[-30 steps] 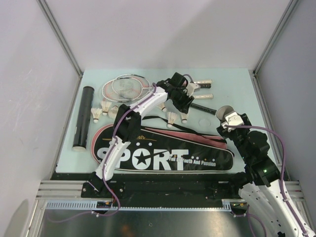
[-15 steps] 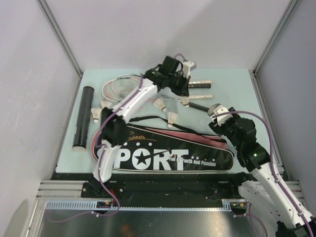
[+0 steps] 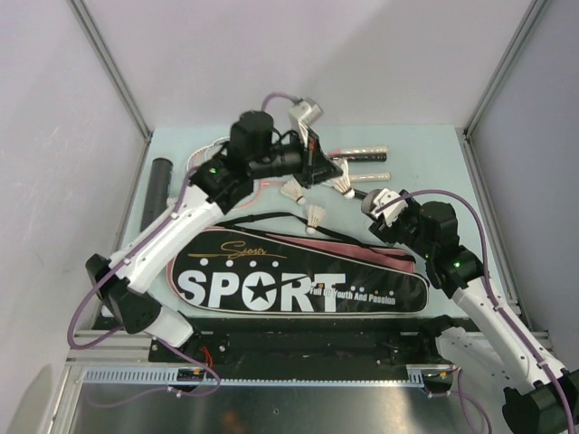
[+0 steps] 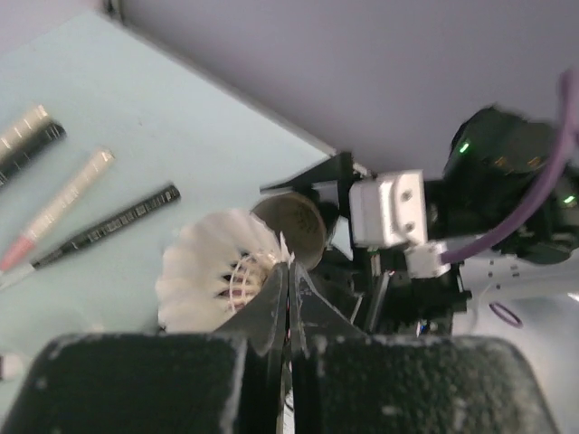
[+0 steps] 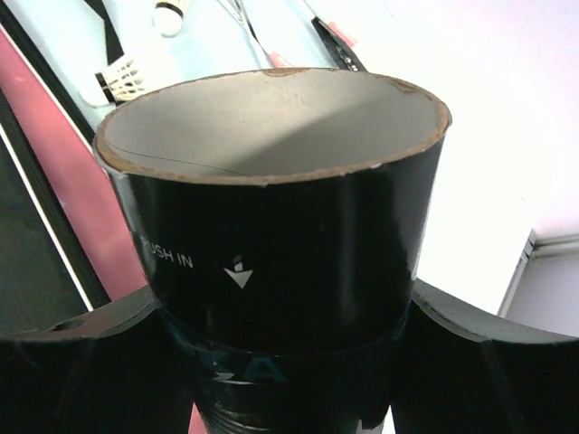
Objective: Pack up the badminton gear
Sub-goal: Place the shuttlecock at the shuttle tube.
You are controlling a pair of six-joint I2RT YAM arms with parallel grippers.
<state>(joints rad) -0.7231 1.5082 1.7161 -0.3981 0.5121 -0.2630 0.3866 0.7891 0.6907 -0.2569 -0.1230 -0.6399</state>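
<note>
My left gripper (image 3: pixel 326 175) (image 4: pixel 288 276) is shut on the feather rim of a white shuttlecock (image 3: pixel 342 185) (image 4: pixel 210 269) and holds it above the table, just left of the open mouth of a dark tube (image 3: pixel 374 202) (image 4: pixel 291 226). My right gripper (image 3: pixel 398 222) (image 5: pixel 280 316) is shut on that tube (image 5: pixel 271 217), whose mouth tilts toward the left gripper. At least four more shuttlecocks (image 3: pixel 291 190) (image 3: pixel 314 217) lie on the table. The rackets (image 3: pixel 210 159) lie at the back, partly hidden by the left arm, with their handles (image 3: pixel 364 154) (image 4: pixel 68 194) to the right. A second dark tube (image 3: pixel 159 177) lies at the left.
A long black and pink racket bag (image 3: pixel 298 282) printed SPORT lies across the front of the table, its pink edge also in the right wrist view (image 5: pixel 63 181). Grey walls and metal frame posts (image 3: pixel 109 68) close in the table on three sides.
The left arm has swung out to the left while its gripper shut on the shuttlecock and lifted it. The right gripper has moved the tube left, toward the shuttlecock.
</note>
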